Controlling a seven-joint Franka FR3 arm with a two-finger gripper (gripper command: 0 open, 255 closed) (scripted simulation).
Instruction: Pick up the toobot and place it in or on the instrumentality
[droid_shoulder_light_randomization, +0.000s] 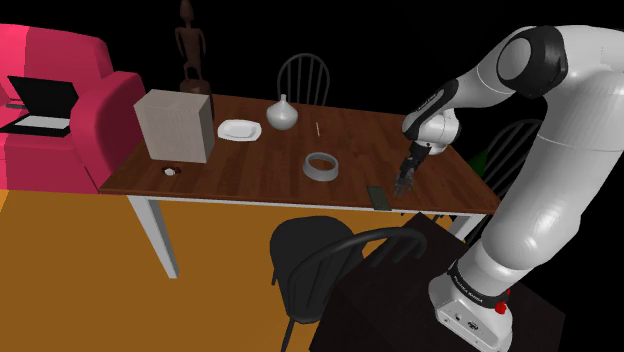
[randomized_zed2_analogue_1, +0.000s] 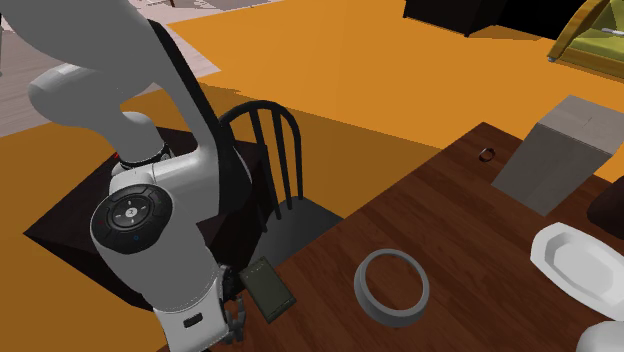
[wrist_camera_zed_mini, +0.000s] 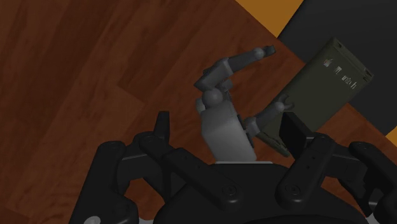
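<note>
Showing boxy, jointed grey toobot (wrist_camera_zed_mini: 224, 130).

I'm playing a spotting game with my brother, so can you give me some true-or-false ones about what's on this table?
1. A grey ring lies on the dark brown wooden table. True.
2. The white plate sits on the pink armchair. False: it is on the table, between the grey box and the white vase.
3. The flat dark green device lies near the table's edge, close to the black gripper. True.
4. The small grey toy robot sits inside the grey ring. False: it is right at the gripper, next to the device.
</note>
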